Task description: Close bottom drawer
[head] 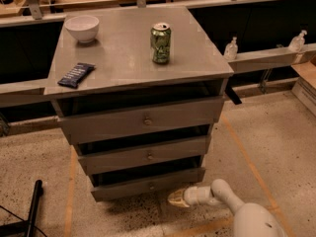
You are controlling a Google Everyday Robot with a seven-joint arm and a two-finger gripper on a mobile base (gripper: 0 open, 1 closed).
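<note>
The grey cabinet (138, 68) has three drawers. The bottom drawer (148, 184) is the lowest, with a slim front panel and a small round knob (151, 185); its front sits close to the cabinet with a dark gap above it. My gripper (177, 198) is low near the floor, just below and in front of the bottom drawer's right end, pointing left on the white arm (222, 196). It holds nothing that I can see.
On the cabinet top stand a white bowl (82, 27), a green can (161, 43) and a dark snack packet (76, 74). A black pole (33, 206) lies on the floor at the left. Benches with bottles (230, 48) run behind.
</note>
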